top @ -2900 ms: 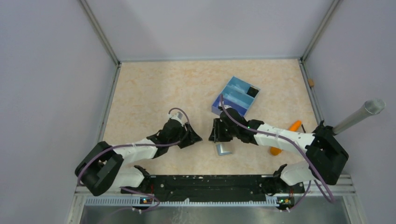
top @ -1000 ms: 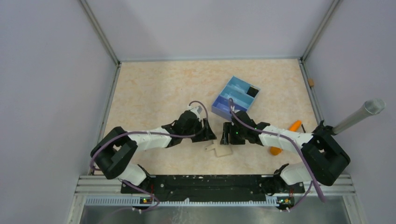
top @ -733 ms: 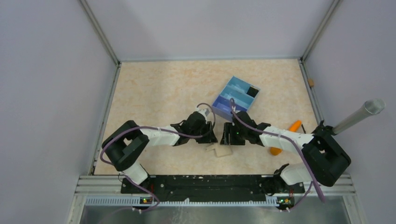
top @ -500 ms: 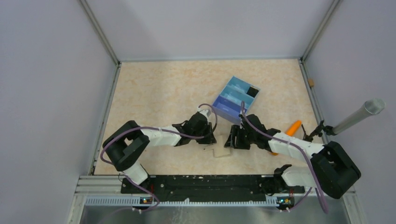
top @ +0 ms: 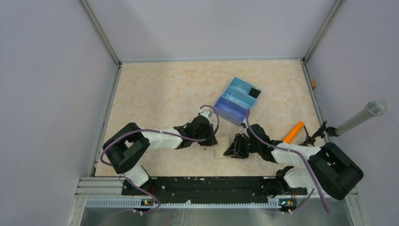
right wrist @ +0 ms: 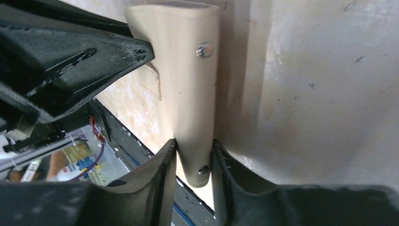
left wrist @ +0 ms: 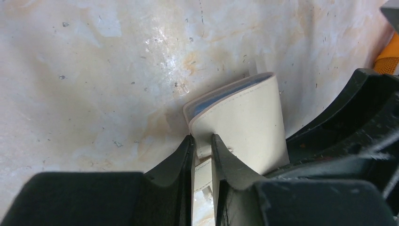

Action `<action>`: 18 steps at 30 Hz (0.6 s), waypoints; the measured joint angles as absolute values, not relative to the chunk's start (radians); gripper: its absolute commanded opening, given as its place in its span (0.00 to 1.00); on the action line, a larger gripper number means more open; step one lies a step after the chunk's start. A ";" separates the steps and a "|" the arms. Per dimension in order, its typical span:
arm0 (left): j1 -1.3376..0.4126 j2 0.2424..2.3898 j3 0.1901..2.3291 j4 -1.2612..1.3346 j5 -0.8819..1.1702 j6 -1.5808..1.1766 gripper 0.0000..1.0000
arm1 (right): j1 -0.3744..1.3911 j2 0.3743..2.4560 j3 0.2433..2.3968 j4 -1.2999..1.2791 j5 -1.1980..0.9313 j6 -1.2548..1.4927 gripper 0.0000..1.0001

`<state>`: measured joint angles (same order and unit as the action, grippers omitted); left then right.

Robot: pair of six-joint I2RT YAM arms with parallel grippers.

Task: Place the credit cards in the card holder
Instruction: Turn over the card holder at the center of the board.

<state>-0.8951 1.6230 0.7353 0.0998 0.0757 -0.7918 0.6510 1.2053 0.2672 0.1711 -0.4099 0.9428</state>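
Beige card holder (left wrist: 244, 125) sits on the surface (left wrist: 103, 70) near the front edge, right between both arms. A light-blue credit card (left wrist: 225, 92) edge peeks out of its open side. The left end effector (left wrist: 202, 147) is still slightly open at one thin flap, and the right end effector (right wrist: 194, 157) pinches the other flap from the opposite side. My worry is that both grips would be only on edges. Pull apart unevenly and a flap slips free, or the holder twists and dumps that card back out. Yanking too hard could also strain the snap stud (right wrist: 203, 49).
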 measured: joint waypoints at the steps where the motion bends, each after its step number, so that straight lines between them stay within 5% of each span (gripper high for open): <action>1: -0.896 1.621 0.731 0.103 0.072 -0.795 0.20 | 0.655 1.220 0.267 0.183 -0.408 0.947 0.16; 3: -0.897 1.609 0.716 0.113 0.062 -0.804 0.23 | 0.661 1.239 0.267 0.199 -0.406 0.962 0.00; 10: -0.897 1.505 0.688 0.011 -0.031 -0.839 0.63 | 0.674 1.171 0.352 0.091 -0.300 0.896 0.00; 18: -0.896 1.291 0.897 -0.196 -0.179 -0.864 0.79 | 0.761 1.153 0.691 -0.198 -0.006 0.662 0.00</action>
